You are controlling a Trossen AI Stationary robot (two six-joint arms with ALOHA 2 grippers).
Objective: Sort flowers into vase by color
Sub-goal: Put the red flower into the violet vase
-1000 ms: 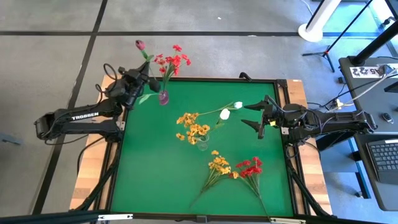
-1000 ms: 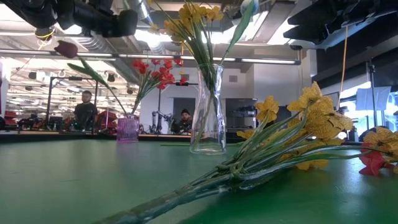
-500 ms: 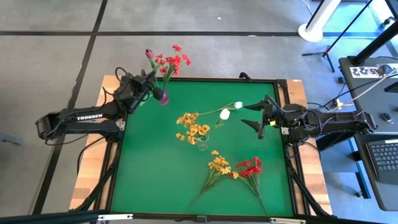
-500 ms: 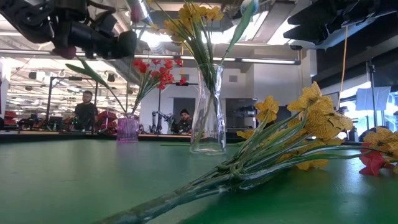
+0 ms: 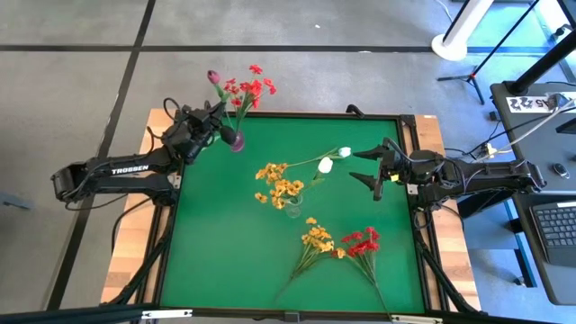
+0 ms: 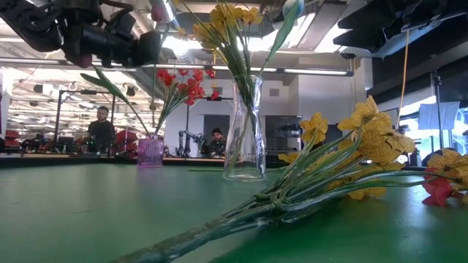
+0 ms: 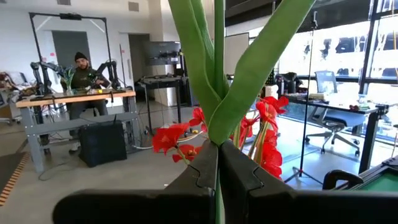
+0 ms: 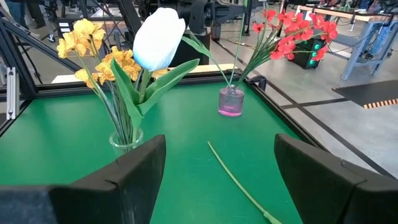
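One dark pink bud (image 5: 214,77) is clamped by its upright stem in the left gripper (image 5: 219,129), right above the pink vase (image 5: 234,139) at upper left. The right gripper (image 5: 373,167), open and empty, waits right of centre.

left tool (image 5: 212,129) at purple vase (image 5: 236,139), gripping pink bud stem (image 5: 214,77) | right tool (image 5: 373,168) spread wide
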